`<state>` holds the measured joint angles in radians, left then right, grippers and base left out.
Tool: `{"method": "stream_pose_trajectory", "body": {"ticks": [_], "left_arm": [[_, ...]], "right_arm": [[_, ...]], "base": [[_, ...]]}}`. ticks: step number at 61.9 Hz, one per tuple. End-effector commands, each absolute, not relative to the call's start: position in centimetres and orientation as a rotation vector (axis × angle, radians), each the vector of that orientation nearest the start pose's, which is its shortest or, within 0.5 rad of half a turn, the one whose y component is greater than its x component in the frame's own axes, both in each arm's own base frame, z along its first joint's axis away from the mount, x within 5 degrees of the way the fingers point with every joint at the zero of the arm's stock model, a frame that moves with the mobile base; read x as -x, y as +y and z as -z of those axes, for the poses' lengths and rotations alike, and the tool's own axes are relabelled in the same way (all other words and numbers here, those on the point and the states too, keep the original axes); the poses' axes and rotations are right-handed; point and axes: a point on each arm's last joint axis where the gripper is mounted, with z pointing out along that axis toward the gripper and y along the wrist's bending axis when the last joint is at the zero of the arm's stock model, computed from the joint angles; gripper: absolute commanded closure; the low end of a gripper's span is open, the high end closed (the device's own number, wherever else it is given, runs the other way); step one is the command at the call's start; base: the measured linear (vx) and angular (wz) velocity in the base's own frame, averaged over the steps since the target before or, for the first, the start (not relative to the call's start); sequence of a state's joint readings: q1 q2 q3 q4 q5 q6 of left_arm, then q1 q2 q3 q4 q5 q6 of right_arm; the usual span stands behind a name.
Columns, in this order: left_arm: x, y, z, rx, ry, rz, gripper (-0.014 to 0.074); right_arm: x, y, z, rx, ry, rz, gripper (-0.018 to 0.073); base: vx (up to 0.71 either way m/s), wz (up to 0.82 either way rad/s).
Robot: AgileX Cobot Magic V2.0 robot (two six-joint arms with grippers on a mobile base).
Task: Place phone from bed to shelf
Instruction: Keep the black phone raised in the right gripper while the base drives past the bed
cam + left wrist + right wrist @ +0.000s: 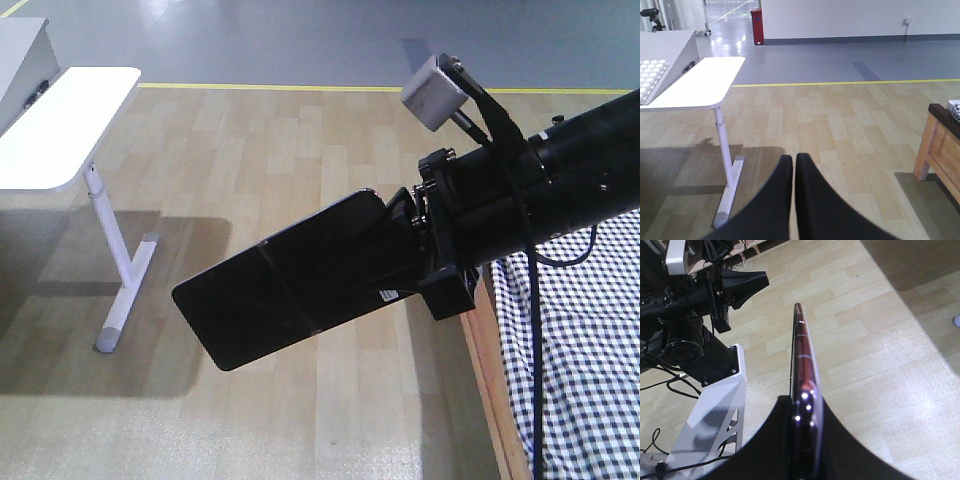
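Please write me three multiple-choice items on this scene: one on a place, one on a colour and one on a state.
1. Where is the phone?
A. In the right gripper, out over the wood floor, off the bed
B. Flat on the bed
C. Lying on the floor

2. What colour is the line across the floor?
A. Red
B. Yellow
C. White

3. How is the left gripper?
A. Wide open
B. Shut on the phone
C. Shut, holding nothing

Key
1 A: the front view shows the phone clamped at one end, with floor beneath it.
2 B: the left wrist view shows a yellow stripe where wood meets grey flooring.
3 C: its fingers lie together with only floor beyond them.
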<state>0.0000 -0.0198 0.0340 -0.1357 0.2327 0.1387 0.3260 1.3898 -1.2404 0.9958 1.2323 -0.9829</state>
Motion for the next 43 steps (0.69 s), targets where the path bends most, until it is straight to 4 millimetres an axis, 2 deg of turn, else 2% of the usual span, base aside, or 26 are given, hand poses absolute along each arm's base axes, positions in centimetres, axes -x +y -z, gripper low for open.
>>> {"method": "stream_pose_trajectory", "body": {"ticks": [1, 43], "left_arm": [[-5.57, -0.23, -18.81, -0.013, 1.651, 0.029, 0.0596], [-5.57, -0.23, -18.81, -0.013, 1.651, 0.029, 0.0596]], "right_arm": [[-21.52, 15.37, -38.79, 1.234, 1.923, -1.187, 0.0564], [-21.52, 15.37, -38.79, 1.234, 1.923, -1.187, 0.0564]], "base": [[0.19, 0.06], [0.19, 0.01]]}}
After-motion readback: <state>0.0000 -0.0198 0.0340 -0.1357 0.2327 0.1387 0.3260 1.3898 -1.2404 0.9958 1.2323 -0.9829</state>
